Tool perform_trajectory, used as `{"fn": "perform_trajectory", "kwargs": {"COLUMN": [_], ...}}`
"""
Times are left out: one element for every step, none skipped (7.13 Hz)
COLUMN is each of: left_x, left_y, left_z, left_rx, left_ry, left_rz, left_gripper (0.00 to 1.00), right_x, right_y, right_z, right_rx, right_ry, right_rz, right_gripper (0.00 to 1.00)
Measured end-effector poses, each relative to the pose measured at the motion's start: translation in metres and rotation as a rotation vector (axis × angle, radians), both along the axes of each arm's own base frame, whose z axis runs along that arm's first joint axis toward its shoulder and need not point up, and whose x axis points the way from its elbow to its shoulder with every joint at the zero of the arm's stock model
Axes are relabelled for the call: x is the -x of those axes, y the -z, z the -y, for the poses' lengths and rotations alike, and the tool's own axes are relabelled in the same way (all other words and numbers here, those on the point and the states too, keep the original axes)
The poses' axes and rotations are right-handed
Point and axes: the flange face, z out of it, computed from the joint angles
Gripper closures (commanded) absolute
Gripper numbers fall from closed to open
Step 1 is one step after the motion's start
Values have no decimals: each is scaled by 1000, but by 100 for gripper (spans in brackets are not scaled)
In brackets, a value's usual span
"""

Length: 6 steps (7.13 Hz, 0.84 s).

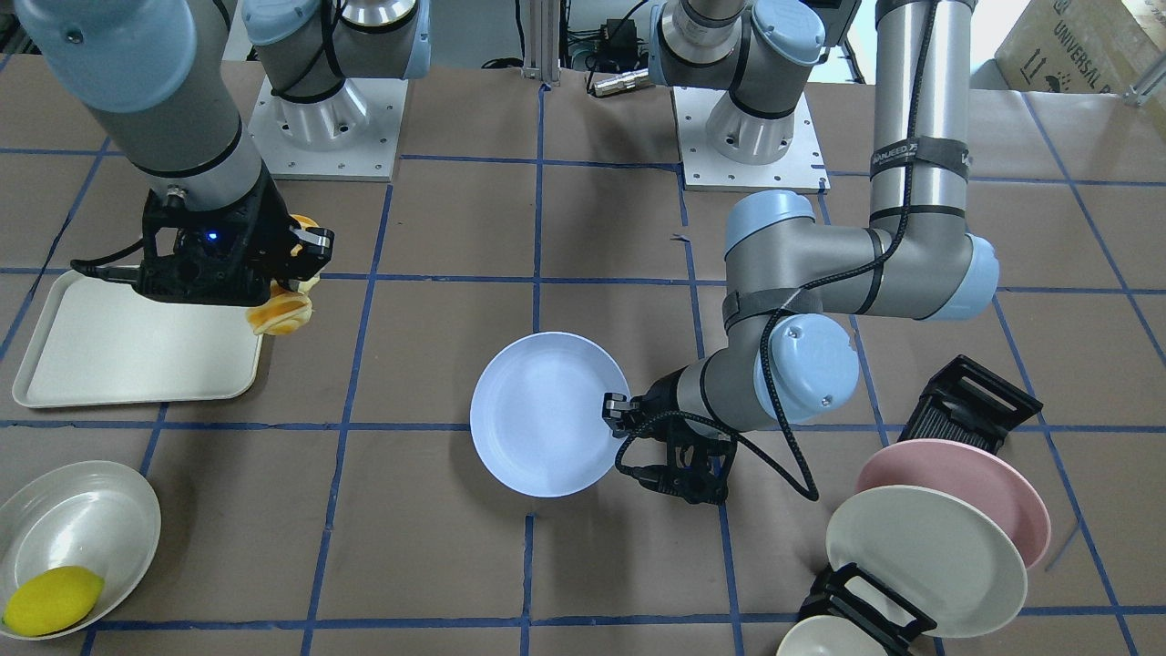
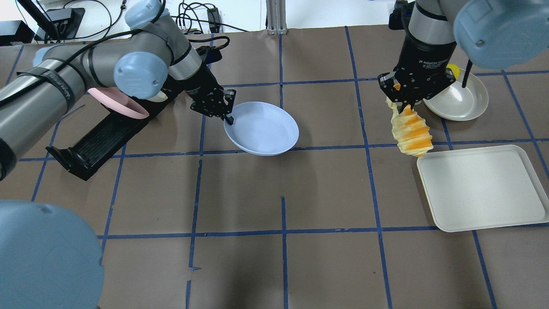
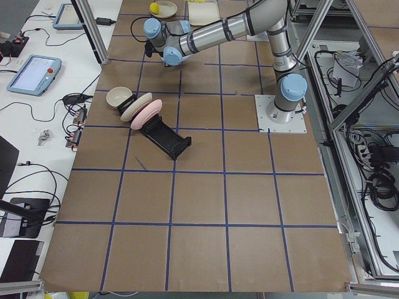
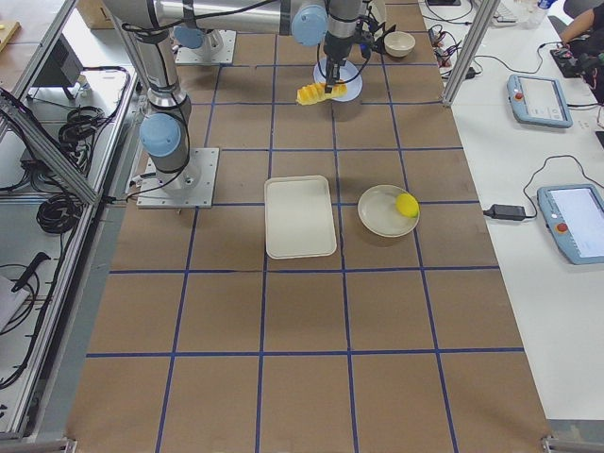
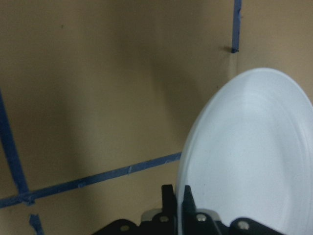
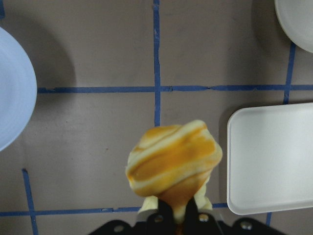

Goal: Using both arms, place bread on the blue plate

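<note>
In the overhead view, the left end effector (image 2: 226, 115) sits left of centre, closed narrow on the near rim of the blue plate (image 2: 262, 128). The plate is tilted, its gripped edge raised over the brown worktop (image 2: 326, 193). The left wrist view shows the rim pinched between the two fingers at the bottom edge of the frame.

At the upper right of the overhead view, the right end effector (image 2: 403, 105) clamps one end of the bread (image 2: 411, 134). The loaf hangs downward in the air, well apart from the blue plate, and its lower end is near the corner of the cream tray (image 2: 480, 189).

In the front-facing view, a lemon (image 1: 53, 599) lies in a bowl (image 1: 82, 519) at lower left. At lower right, a pink plate (image 1: 993, 478) and a cream plate (image 1: 925, 560) lean in a black rack (image 1: 970, 401).
</note>
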Motion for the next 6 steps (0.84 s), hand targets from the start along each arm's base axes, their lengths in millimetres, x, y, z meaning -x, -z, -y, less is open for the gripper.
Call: {"fn": "perform_trajectory", "kwargs": {"left_x": [5,8,10,11,11,10], "left_y": [8,16,22,24,25,18], "left_z": [-3,-6,-8,-9,-11,-9], "left_rx": [2,17,33,35,30,40], "left_ry": [5,7,-2,-25,-50,-69], "left_rz": [-1,-2,0,5,10,15], "left_gripper": [73,57,31,13,1,0], "right_x": [-21,-44,-64,-83,-98,-108], "right_y": [7,15,27,38,47,57], "right_z": [7,12,18,25,33,40], "right_rx": [25,40,38,37,44,58], "right_ry": [-20,-30,-18,-1,10,17], "right_rz": [-3,0,6,12,16,19], "right_gripper": [96,96,96,96,96,96]}}
